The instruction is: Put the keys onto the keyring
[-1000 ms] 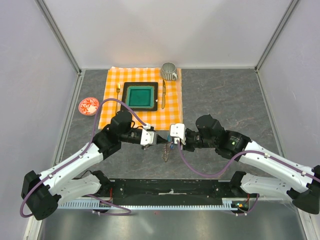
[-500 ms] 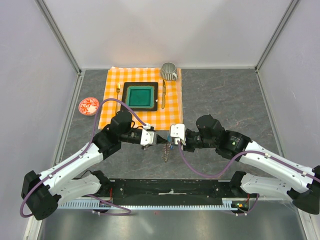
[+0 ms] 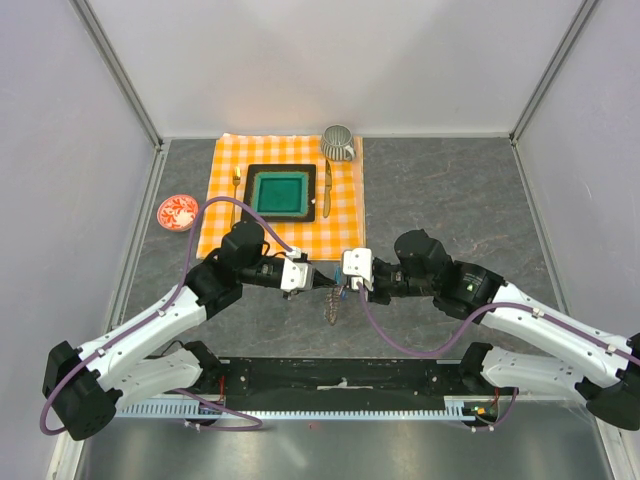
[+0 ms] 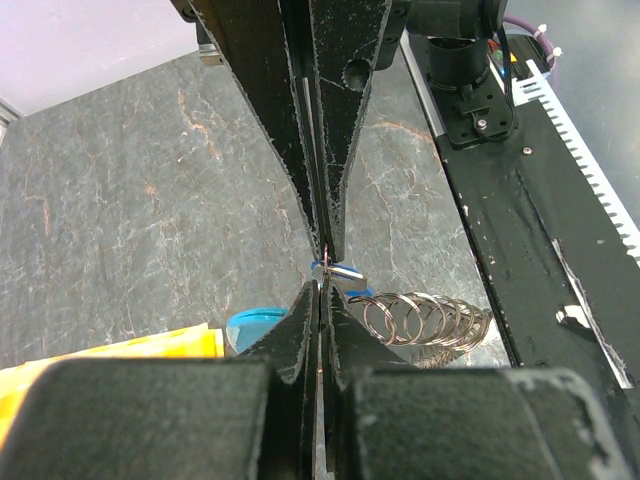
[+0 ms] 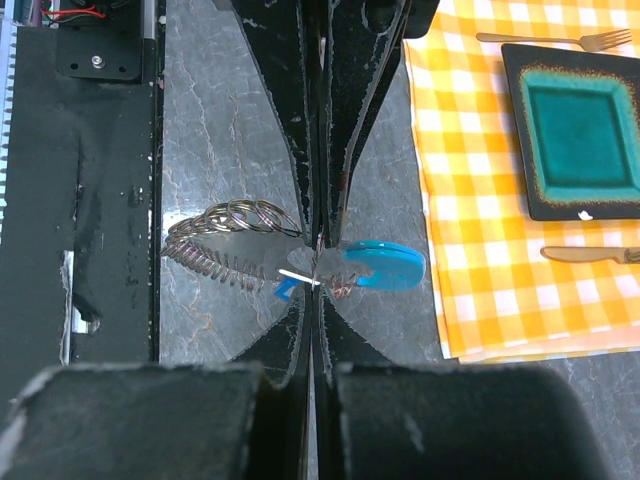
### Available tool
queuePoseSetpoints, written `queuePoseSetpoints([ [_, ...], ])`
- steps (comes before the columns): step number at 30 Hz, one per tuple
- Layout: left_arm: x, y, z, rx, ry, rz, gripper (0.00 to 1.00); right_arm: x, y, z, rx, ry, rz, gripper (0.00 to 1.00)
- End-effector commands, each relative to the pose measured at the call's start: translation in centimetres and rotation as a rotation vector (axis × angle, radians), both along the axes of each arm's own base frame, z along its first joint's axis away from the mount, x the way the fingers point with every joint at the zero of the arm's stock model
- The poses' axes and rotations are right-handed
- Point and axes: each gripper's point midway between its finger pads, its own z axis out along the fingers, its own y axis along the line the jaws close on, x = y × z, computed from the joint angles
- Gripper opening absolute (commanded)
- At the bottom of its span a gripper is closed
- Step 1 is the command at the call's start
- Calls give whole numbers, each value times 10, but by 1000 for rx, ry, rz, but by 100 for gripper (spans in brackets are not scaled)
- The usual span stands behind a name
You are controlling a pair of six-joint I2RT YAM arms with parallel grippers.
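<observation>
Not much changing: the right pincer [image 3: 337, 286] is creeping back a hair, and it and the left pincer [image 3: 318, 284] are staying clenched tip-to-tip at the blue-tagged key [image 5: 385, 266], the keyring [image 3: 330, 308] trailing toward the desk's near edge. Threading's probably dragging; can't tell what's pinched.

Robotics lab test booth: plain pale walls [image 3: 300, 60] on aluminium posts [image 3: 118, 70] enclose a grey stone-look table [image 3: 450, 190]. Two cabled robot arms [image 3: 150, 335] stand on a black mounting rail [image 3: 340, 378], with a staged orange checked placemat [image 3: 345, 200] beyond.
</observation>
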Motion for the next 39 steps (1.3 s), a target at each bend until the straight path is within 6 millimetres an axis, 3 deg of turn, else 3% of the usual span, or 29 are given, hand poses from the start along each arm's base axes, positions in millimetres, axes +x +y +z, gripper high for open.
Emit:
queuePoseSetpoints([
  [1,-3,-6,20,-62,-32,-37,2,-7,6,16,61,-25,51,0],
  [39,-14,-15,20,-55,21,-93,2,-13,11,20,76,-19,88,0],
])
